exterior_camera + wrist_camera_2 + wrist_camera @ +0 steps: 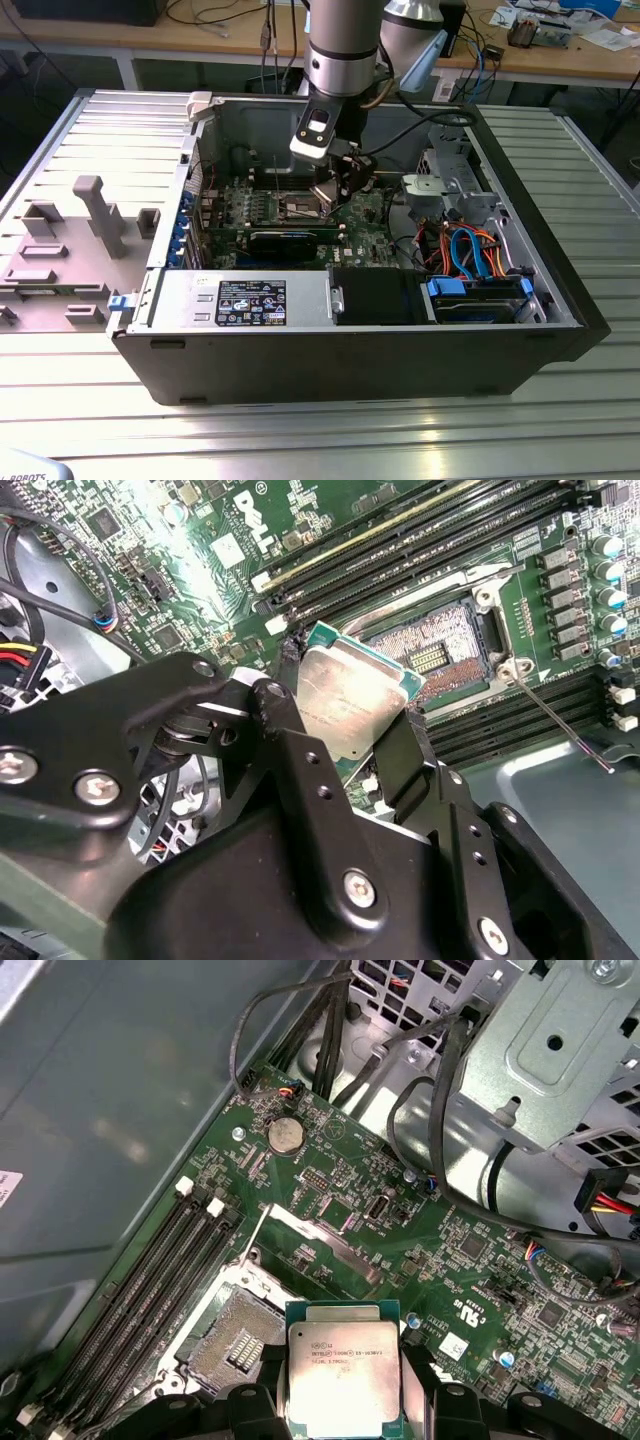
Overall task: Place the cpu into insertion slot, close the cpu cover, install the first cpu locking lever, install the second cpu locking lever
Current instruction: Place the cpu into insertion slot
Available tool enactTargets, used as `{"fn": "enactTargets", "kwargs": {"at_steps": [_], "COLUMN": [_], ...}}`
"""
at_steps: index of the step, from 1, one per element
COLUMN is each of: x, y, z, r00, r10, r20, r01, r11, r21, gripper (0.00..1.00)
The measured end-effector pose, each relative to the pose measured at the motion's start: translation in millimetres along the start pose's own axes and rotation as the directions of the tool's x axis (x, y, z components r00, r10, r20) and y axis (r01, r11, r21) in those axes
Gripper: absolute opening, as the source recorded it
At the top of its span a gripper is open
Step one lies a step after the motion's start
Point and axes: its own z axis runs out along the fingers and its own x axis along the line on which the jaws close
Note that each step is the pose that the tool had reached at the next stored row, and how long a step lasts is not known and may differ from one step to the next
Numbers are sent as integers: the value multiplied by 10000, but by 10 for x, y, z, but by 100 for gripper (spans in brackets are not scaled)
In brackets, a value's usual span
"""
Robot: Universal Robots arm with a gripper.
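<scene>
My gripper point(345, 720) is shut on the cpu point(350, 702), a flat square chip with a silvery top, gripped at two opposite edges by the black fingers point(290, 740). The chip hangs tilted just above and beside the insertion slot point(435, 645), whose pin field lies bare. In the first wrist view the cpu point(343, 1370) sits between the fingers next to the open insertion slot point(235, 1345). The cpu cover point(325, 1252) stands raised along the slot's edge. A thin locking lever point(555, 715) sticks out unlatched. In the exterior view the gripper point(338, 188) hovers over the green board inside the computer case.
Long black memory slots point(420, 540) flank the socket. A metal drive cage point(560, 1050) and black cables point(440, 1130) crowd one side. A power supply point(245, 300) and coloured cables point(470, 250) lie along the case front. Grey fixtures point(95, 215) stand at the exterior view's left.
</scene>
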Motion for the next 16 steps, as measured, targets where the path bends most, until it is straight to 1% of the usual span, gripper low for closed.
{"fn": "enactTargets", "kwargs": {"at_steps": [1, 2, 3, 10, 16], "x": [3, 3, 4, 3, 3], "y": [2, 1, 2, 3, 2], "z": [0, 0, 0, 0, 0], "r00": [10000, 10000, 9999, 9999, 9993], "r10": [26, 73, 111, 148, 371], "r20": [8, 3, 14, 39, 74], "r01": [-26, -73, -111, -149, -372], "r11": [10000, 9999, 9999, 9998, 9992], "r21": [38, 76, 110, 128, 145], "gripper": [54, 54, 54, 54, 54]}}
